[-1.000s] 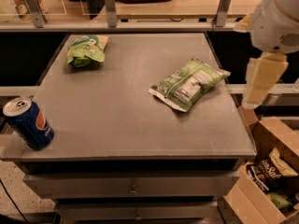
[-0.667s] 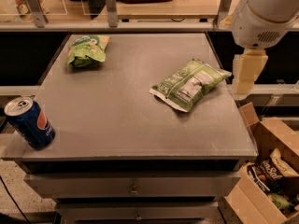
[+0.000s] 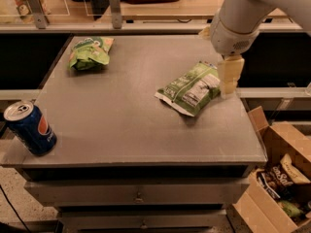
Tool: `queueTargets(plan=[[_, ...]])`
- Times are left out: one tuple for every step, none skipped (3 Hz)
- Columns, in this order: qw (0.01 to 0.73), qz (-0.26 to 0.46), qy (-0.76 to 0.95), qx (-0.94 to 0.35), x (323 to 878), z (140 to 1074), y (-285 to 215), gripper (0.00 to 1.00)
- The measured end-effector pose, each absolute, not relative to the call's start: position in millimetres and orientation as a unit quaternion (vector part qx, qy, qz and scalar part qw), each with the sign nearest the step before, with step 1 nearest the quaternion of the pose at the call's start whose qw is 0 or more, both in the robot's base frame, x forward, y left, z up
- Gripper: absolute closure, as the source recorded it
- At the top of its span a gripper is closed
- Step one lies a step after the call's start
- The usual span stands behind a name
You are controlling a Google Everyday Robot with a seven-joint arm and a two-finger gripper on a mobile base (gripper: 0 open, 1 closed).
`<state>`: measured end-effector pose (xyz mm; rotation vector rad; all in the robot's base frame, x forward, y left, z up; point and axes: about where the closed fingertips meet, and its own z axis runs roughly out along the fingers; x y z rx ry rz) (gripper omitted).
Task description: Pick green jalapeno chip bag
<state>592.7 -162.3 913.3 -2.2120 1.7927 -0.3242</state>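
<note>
the gripper (image 3: 229,79) has swung leftward from beyond the table's right edge and now hangs just beside the right end of the green jalapeno chip bag (image 3: 190,88); it is open. the bag lies flat, right of centre on the grey table (image 3: 121,125). descending this far off-centre, the gripper might nudge the glossy bag or pinch only a corner that slips free. a smaller lime-green bag (image 3: 90,52) sits far left, a blue soda can (image 3: 30,128) near left, and an open cardboard box (image 3: 279,178) is on the floor at right.
</note>
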Motion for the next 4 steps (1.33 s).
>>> queueTargets(plan=[[0.136,-0.098,0.581,-0.796,615,882,-140,0.0],[0.125,-0.08,0.565,-0.812,627,850,-129,0.06],[0.114,-0.063,0.557,-0.82,631,826,-123,0.24],[0.111,-0.058,0.555,-0.823,629,826,-123,0.48]])
